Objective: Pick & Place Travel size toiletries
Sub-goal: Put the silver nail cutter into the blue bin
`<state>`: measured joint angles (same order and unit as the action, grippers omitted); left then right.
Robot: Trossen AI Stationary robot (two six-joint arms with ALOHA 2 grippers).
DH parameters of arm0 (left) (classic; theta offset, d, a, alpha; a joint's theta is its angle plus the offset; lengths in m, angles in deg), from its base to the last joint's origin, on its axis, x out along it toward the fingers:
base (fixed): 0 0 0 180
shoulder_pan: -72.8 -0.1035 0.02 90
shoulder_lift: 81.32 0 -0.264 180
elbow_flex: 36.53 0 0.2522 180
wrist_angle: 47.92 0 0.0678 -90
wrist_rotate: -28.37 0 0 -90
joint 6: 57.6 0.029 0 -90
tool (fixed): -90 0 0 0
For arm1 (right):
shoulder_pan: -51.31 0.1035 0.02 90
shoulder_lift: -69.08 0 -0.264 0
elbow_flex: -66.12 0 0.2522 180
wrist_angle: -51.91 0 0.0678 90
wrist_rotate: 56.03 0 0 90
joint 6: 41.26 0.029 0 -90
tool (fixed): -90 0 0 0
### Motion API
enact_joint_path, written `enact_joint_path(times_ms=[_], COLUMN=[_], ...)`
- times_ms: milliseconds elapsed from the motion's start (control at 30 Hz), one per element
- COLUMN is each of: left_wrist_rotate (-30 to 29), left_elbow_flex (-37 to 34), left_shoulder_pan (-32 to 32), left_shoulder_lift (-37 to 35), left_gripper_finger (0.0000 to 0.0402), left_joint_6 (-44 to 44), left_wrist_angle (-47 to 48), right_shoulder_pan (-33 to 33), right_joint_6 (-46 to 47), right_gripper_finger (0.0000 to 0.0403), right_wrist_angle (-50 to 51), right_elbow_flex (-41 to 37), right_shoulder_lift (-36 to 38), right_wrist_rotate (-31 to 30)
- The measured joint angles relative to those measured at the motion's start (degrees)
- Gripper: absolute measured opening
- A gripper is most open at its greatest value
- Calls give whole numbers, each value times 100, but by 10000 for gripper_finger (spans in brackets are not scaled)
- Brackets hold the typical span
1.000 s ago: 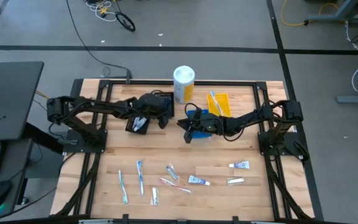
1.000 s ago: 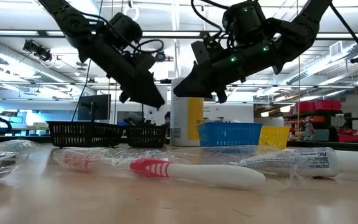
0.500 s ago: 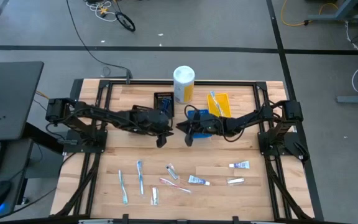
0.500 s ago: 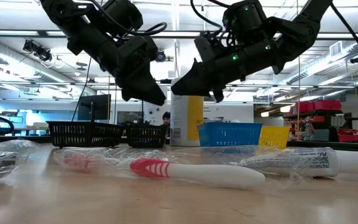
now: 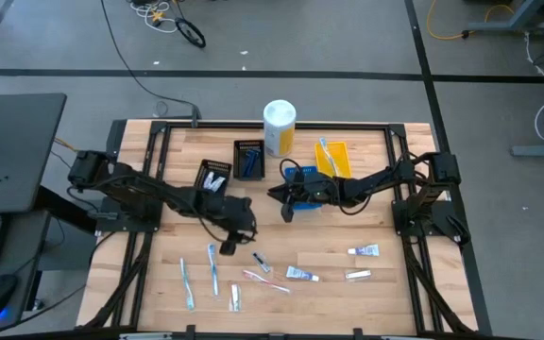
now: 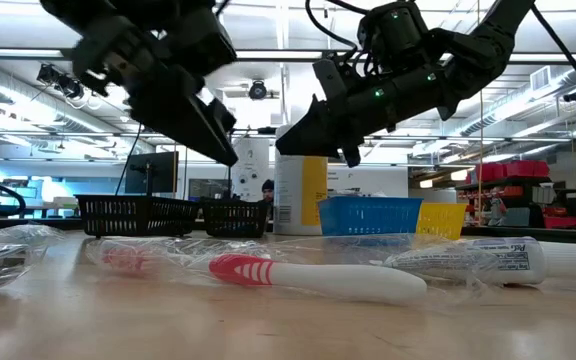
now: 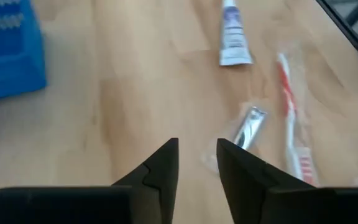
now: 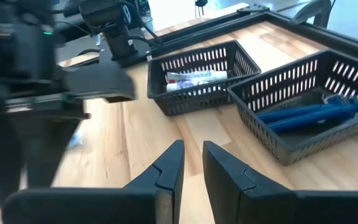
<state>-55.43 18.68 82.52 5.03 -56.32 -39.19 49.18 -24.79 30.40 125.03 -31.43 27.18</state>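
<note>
Left gripper (image 5: pixel 229 247) hangs over the front-middle of the wooden table (image 5: pixel 385 274), fingers a narrow gap apart with nothing between them. The left wrist view looks down at a slant past them at a small white tube (image 7: pixel 232 42) with blue print, a small metal nail clipper in a clear bag just beyond the fingertips, and a red-and-white toothbrush (image 7: pixel 294 149) in clear wrap beside it. More toiletries lie scattered along the table's front: light-blue toothbrushes (image 5: pixel 213 267) to the left, two more tubes (image 5: pixel 364 250) well off to the right. Right gripper (image 5: pixel 287 210) hovers mid-table, just beside the blue tray (image 5: pixel 302 178), fingers also narrowly parted and empty. At the back, one black basket (image 8: pixel 197 78) holds white tubes, its neighbour (image 8: pixel 309 106) holds dark blue razors (image 8: pixel 312 114), the yellow tray (image 5: pixel 334 159) holds a light-blue toothbrush, and the white-and-yellow canister (image 5: pixel 279 127) stands upright next to them.
</note>
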Motion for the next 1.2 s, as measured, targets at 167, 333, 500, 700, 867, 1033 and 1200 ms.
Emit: enact_joint_path(times_ms=[167,333,500,700,867,1033,1200], left_wrist_rotate=[-192,-292,-689,-1377,-2104,-2722,-2781], left_elbow_flex=[2,3,-3,11,2,2,2], left_shoulder_pan=[356,539,628,669,659,660,660], left_shoulder_lift=[194,749,951,872,874,874,874], left_gripper_finger=[164,194,197,187,186,185,185], left_joint_6=[161,161,49,13,120,111,111], left_wrist_angle=[-285,-777,-738,-744,-826,-1047,-1244], right_shoulder_pan=[75,259,647,1077,1295,1353,1329], right_joint_6=[396,705,474,-607,-1457,-1777,-1213], right_gripper_finger=[67,67,67,67,67,67,67], right_wrist_angle=[181,343,503,424,423,379,186], right_elbow_flex=[0,0,0,0,0,0,0], right_shoulder_lift=[0,0,0,0,0,0,0], right_wrist_rotate=[1,60,344,225,151,-944,-1664])
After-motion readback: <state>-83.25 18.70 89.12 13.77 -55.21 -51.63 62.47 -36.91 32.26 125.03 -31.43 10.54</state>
